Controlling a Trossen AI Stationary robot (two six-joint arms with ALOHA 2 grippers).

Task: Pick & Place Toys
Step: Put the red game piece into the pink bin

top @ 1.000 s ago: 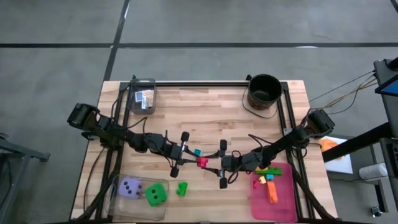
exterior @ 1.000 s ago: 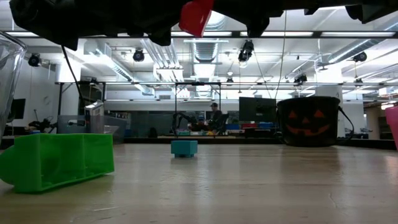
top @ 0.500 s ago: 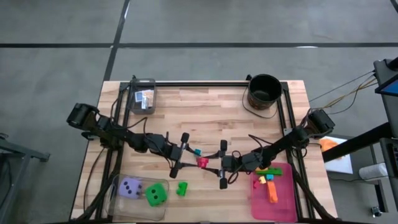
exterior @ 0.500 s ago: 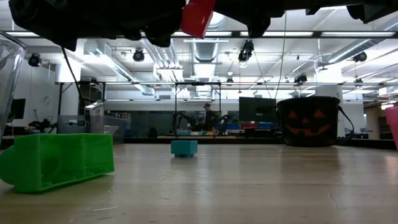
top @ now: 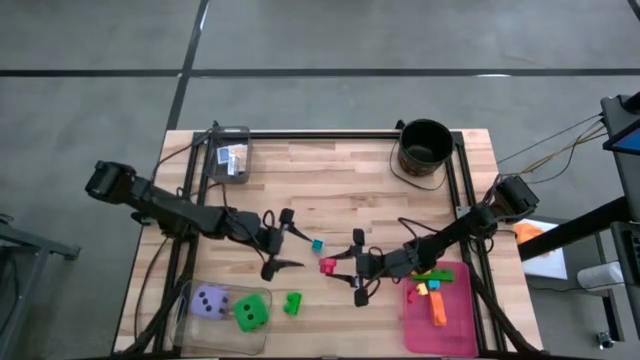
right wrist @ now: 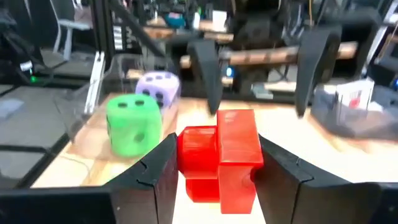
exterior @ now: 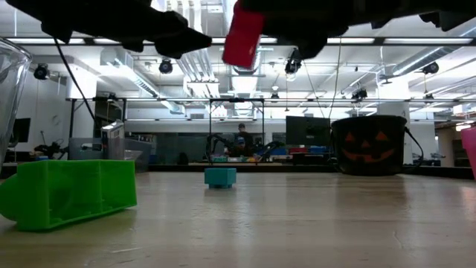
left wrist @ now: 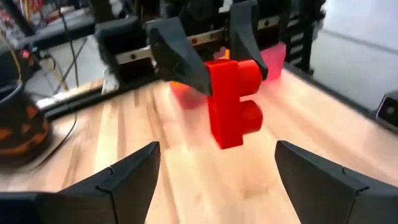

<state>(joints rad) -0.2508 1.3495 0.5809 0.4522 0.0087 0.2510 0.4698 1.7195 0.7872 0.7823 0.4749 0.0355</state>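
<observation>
A red brick (top: pixel 327 266) hangs in the air over the middle of the table, with my right gripper (top: pixel 338 268) shut on it. My left gripper (top: pixel 288 242) stands open just to the brick's left, its fingers (left wrist: pixel 124 180) apart and clear of the brick (left wrist: pixel 233 102). A teal brick (top: pixel 317 244) rests flat on the table behind them. A green brick (top: pixel 292 303) lies nearer the front edge. A green die (right wrist: pixel 134 124) and a purple die (right wrist: pixel 158 87) sit in a clear tub (top: pixel 225 310). My right gripper pinches the red brick between its two fingers, one on each of two opposite sides (right wrist: pixel 186 155). The fingers (left wrist: pixel 180 62) come roughly level from the table's right and close on the brick's upper part. The brick hangs nearly upright below them (exterior: pixel 244 36), clear of the table.
A pink tray (top: pixel 455 335) with several small bricks lies at the front right. A black bucket (top: pixel 425 145) stands at the back right. A clear box (top: pixel 230 155) with card packs sits at the back left. Bare wood shows in the middle back.
My left gripper has opened, let go of the red brick and drawn back toward the table's left edge. The brick has stayed lifted in my right gripper, which has kept its place.
</observation>
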